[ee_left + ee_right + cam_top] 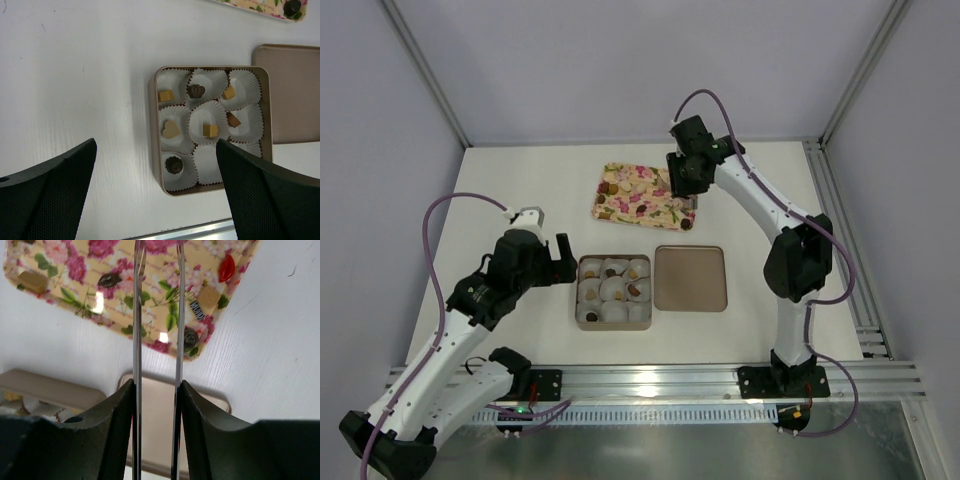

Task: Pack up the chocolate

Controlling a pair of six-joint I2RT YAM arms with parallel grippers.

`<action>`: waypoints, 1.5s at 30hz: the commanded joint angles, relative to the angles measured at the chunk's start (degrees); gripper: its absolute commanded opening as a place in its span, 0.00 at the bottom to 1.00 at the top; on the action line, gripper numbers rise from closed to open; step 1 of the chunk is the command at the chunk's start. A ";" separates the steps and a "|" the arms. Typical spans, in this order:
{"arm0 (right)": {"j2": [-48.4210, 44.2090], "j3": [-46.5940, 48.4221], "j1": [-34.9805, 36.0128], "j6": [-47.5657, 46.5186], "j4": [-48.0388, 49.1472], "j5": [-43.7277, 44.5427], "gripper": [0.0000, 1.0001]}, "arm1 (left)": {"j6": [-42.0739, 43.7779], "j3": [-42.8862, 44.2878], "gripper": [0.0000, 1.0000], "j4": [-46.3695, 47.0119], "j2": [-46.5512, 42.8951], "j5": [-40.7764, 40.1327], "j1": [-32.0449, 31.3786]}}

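The square brown box (154,130) holds white paper cups with several chocolates: a tan heart (171,129), a dark crown (196,90), a dark round one (174,164). More chocolates lie on the flowered tray (75,295), among them a dark oval (108,280) and a red one (227,267). My right gripper (155,385) holds thin metal tongs (137,315), whose two blades reach over the tray with a gap between them; their tips are out of view. My left gripper (156,150) hangs open and empty to the left of the box (579,295).
The box's brown lid (690,278) lies flat right of the box. The tray (642,196) sits behind both. A metal rail (660,380) runs along the near table edge.
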 commanded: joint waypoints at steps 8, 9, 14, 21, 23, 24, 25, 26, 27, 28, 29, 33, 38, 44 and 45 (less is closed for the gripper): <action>10.75 14.77 -2.21 0.45 -1.15 2.43 0.44 | 0.24 0.11 1.00 0.25 0.05 -0.66 0.21; 11.19 15.56 -2.21 0.54 -1.23 2.08 0.44 | 0.24 0.11 1.00 0.34 0.05 -0.66 0.21; 11.45 14.17 -2.21 1.51 -0.09 1.02 0.44 | 0.24 0.11 1.00 0.25 -0.04 -0.66 0.13; 11.89 12.41 -2.21 2.04 0.70 -0.30 0.44 | 0.32 0.11 1.00 0.25 0.05 -0.40 0.21; 11.98 11.97 -2.21 2.04 0.96 -0.30 0.44 | 0.24 0.11 1.00 0.25 0.05 -0.49 0.21; 12.24 11.88 -2.21 1.95 0.88 -0.38 0.44 | 0.32 0.11 1.00 0.25 0.05 -0.49 0.21; 12.42 11.79 -2.21 1.95 0.88 -0.12 0.44 | 0.32 0.11 1.00 0.34 0.05 -0.49 0.21; 12.60 11.88 -2.21 1.86 0.96 -0.12 0.44 | 0.32 0.11 1.00 0.25 0.05 -0.49 0.21; 13.03 11.88 -2.21 1.95 0.88 -0.03 0.44 | 0.32 0.11 1.00 0.25 0.14 -0.49 0.21; 13.21 11.96 -2.21 1.95 0.88 0.05 0.44 | 0.32 0.11 1.00 0.25 0.05 -0.49 0.21; 13.39 12.05 -2.21 1.95 0.88 -0.03 0.44 | 0.32 0.02 1.00 0.25 -0.04 -0.49 0.21; 14.09 12.23 -2.21 1.78 1.05 -0.21 0.43 | 0.24 0.11 1.00 0.25 0.05 -0.57 0.21; 14.35 12.23 -2.21 1.42 1.05 -0.03 0.38 | 0.24 0.11 1.00 0.34 0.05 -0.49 0.21; 13.57 12.05 -2.21 1.07 0.52 0.14 0.31 | 0.15 0.02 1.00 0.25 -0.21 -0.66 0.21; 13.04 11.79 -2.21 1.07 0.44 0.23 0.29 | 0.24 0.02 1.00 0.25 -0.30 -0.66 0.21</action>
